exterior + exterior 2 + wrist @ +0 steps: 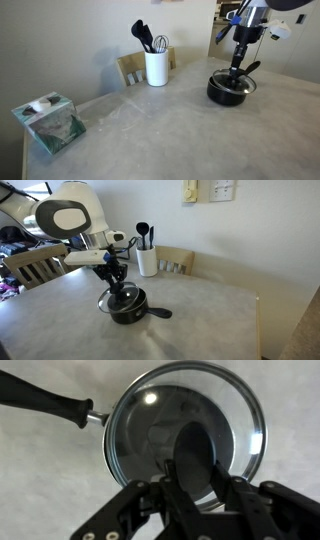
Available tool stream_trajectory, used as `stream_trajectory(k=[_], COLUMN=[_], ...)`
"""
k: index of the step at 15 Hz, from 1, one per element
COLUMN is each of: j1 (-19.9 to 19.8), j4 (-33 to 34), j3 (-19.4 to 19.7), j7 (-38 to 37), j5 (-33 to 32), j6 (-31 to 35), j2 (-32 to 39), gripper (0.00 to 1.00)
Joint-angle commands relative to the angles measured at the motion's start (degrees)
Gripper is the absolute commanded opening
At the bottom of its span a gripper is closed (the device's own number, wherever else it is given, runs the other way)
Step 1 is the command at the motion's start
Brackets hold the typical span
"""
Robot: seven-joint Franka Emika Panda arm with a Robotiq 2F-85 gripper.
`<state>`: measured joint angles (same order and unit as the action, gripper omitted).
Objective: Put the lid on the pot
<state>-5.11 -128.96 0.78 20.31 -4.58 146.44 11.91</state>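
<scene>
Gripping the glass lid (150, 415) by its black knob (195, 452), hand (196, 488) clenched tight, directly over the black saucepan (228, 94) on the counter (170, 130).

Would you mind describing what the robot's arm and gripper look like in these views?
The arm has smooth, rounded white shells, and in an exterior view one joint carries a round grey cap with a dark ring around it. The gripper is black throughout. In the wrist view it shows angular, jointed linkage bars. No markings or lettering are legible, but a cable can be clearly made out.
</scene>
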Motion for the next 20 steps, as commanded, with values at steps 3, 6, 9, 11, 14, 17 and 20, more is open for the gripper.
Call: stream_trajectory(k=[3,6,9,11,14,17,20], j1=[-3.98,-5.1,-5.59,-5.09,-4.53,-4.23,-3.88], j4=[-3.08,-1.3,1.41,4.12,7.58,10.51,12.87], j3=[-0.34,-0.48,-0.26,0.4,0.75,0.59,0.14], j7=[8.53,12.63,17.02,17.86,18.92,19.79,20.57], j5=[7.01,9.19,10.01,8.23,6.73,5.37,4.47], j6=[2.33,-1.77,-6.95,-10.69,-14.55,-16.32,-15.95], j2=[-1.59,-1.76,-1.52,-0.37,1.07,3.03,5.68], gripper=[0.13,0.13,0.13,0.13,0.13,0.13,0.13])
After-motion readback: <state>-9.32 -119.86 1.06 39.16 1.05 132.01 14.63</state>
